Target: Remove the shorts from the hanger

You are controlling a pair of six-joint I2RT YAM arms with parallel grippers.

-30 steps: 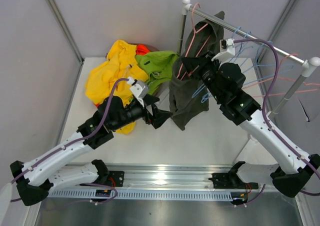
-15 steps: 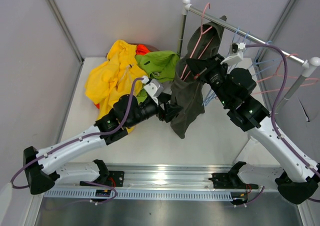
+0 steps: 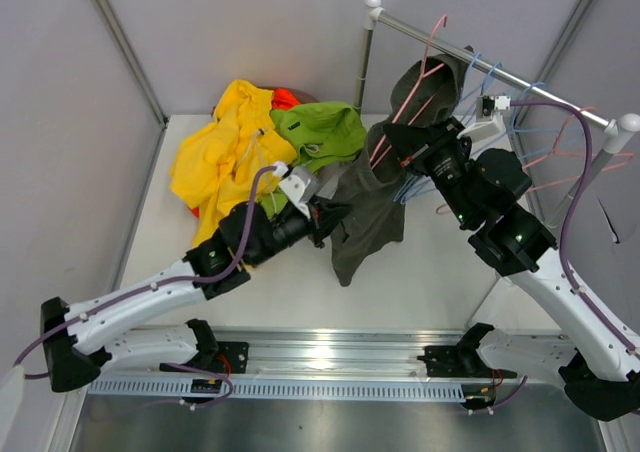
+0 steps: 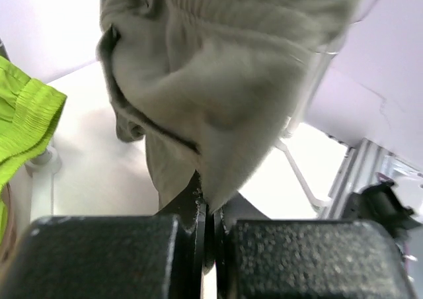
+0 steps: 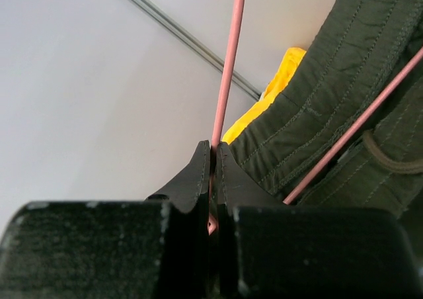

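Dark olive-grey shorts point(image 3: 365, 212) hang from a pink wire hanger point(image 3: 408, 102), whose hook sits up by the rail point(image 3: 510, 74). My right gripper point(image 3: 395, 154) is shut on the hanger's thin pink wire point(image 5: 228, 67) at the waistband point(image 5: 344, 114). My left gripper point(image 3: 335, 214) is shut on a lower fold of the same shorts point(image 4: 218, 81), with cloth pinched between the fingertips of that gripper point(image 4: 206, 193). In the right wrist view the right gripper point(image 5: 215, 147) has the wire running between its closed tips.
A pile of yellow point(image 3: 225, 147), lime green point(image 3: 320, 132) and orange point(image 3: 285, 97) shorts lies at the table's back left. Several empty blue and pink hangers point(image 3: 545, 142) hang on the rail to the right. Grey walls close in on both sides.
My left gripper moved right to the shorts and shut on their lower fold. My right gripper carried the hanger and shorts rightward along the rail.
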